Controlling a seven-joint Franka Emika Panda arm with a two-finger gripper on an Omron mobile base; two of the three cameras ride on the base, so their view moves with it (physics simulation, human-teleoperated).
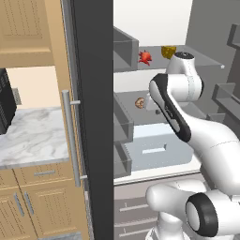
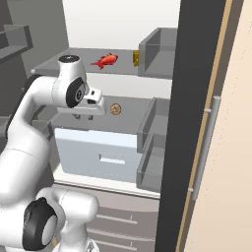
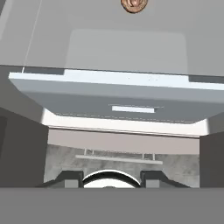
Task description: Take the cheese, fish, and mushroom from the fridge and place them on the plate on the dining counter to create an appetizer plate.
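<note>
The fridge (image 1: 93, 117) stands open. On its upper shelf lie the red-orange fish (image 1: 145, 57) (image 2: 105, 60) and, to the right of it, the yellow cheese (image 1: 168, 51) (image 2: 136, 57). The small brown mushroom (image 1: 139, 103) (image 2: 115, 109) (image 3: 134, 4) sits on the middle shelf. My gripper (image 2: 83, 117) (image 3: 111, 179) hovers over the front of that shelf, a short way from the mushroom, pointing down with the jaws apart and nothing between them. The plate and the dining counter are out of view.
A pale blue-white drawer (image 1: 159, 147) (image 2: 98, 152) (image 3: 118, 94) sits under the middle shelf. Grey door bins (image 1: 123, 124) (image 2: 152, 147) flank the opening. A marble wall counter (image 1: 33, 136) and wood cabinets lie left of the door's silver handle (image 1: 70, 136).
</note>
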